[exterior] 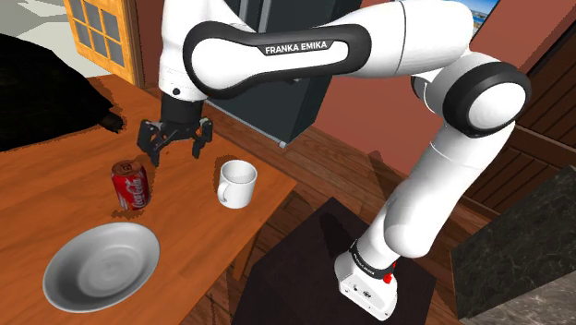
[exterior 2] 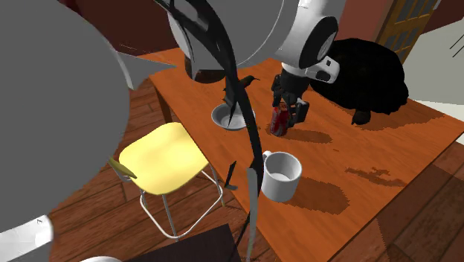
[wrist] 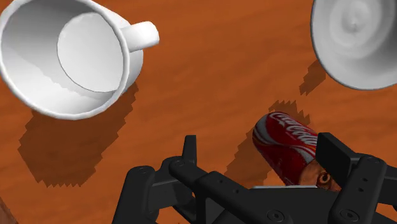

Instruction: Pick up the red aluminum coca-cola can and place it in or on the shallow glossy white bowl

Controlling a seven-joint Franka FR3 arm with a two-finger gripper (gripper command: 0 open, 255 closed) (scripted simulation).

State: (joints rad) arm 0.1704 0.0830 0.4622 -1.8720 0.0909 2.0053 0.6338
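Shoulder view, left to right. Shallow white bowl (exterior: 102,268): on wooden table (exterior: 37,194), well left of white mug (exterior: 237,183) and nearer the camera. Red Coca-Cola can (exterior: 130,185): upright, left of mug, apart from it. Black gripper (exterior: 174,152): above table, up-left of mug, fingers spread wide, clasping nothing.

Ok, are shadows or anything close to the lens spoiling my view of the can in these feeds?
Wrist view: shadows beside the mug and the can have jagged, stair-stepped edges, yet the can reads clearly between the fingers of the open end effector. Second exterior view: large grey arm surfaces near the lens block its left side; the can shows small. Shoulder view: evenly lit, can unobstructed.
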